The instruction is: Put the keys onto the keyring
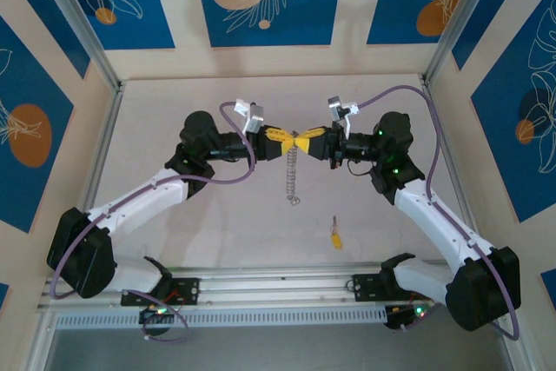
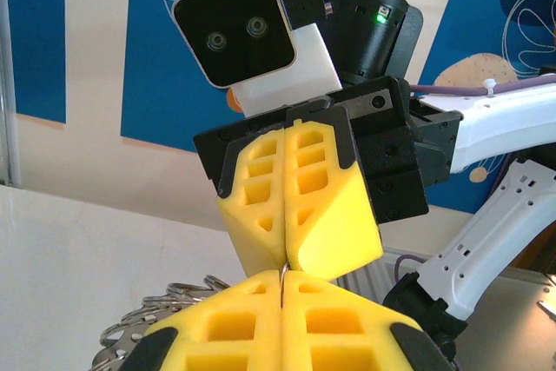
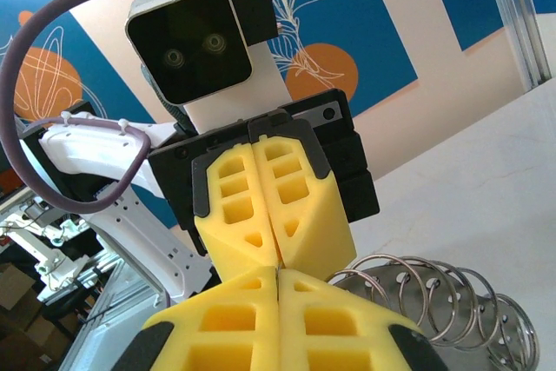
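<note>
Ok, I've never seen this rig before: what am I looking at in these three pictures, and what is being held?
Two robot arms are bolted at the table's near edge. The overhead picture looks down on both. The other two come from a camera on each wrist, so each shows its own yellow fingers at the bottom and the other arm's gripper facing it. The left gripper and right gripper are shut, tip to tip, both apparently pinching the keyring, a coil of metal rings hanging below them. One small key with a yellow-orange head lies loose on the table, nearer the right arm.

Bright even overhead light, faint soft shadows, sharp focus, mild wide-angle edge distortion
</note>
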`<act>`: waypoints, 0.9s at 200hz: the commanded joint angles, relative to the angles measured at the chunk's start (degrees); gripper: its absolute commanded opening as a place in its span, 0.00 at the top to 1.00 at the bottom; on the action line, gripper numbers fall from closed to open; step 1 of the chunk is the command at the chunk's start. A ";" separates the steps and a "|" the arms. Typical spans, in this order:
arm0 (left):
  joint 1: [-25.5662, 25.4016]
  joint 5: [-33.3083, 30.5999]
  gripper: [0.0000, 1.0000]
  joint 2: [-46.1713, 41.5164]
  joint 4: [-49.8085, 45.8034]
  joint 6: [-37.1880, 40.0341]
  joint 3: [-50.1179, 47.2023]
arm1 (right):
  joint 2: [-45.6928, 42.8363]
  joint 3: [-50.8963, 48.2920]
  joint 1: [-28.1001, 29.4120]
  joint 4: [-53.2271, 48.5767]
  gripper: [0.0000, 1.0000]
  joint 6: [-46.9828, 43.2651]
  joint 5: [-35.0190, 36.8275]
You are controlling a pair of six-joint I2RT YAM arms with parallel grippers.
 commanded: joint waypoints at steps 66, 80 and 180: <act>0.37 5.04 0.82 0.84 4.28 -3.37 2.31 | -1.06 0.00 -3.57 2.32 1.00 2.07 -0.72; 0.35 5.73 0.81 1.55 5.23 -4.23 2.54 | -1.06 -0.09 -3.66 2.81 1.00 2.43 -0.90; 0.27 6.65 0.74 4.86 7.99 -6.49 4.65 | -0.71 -0.08 -3.44 3.54 1.00 2.83 -1.84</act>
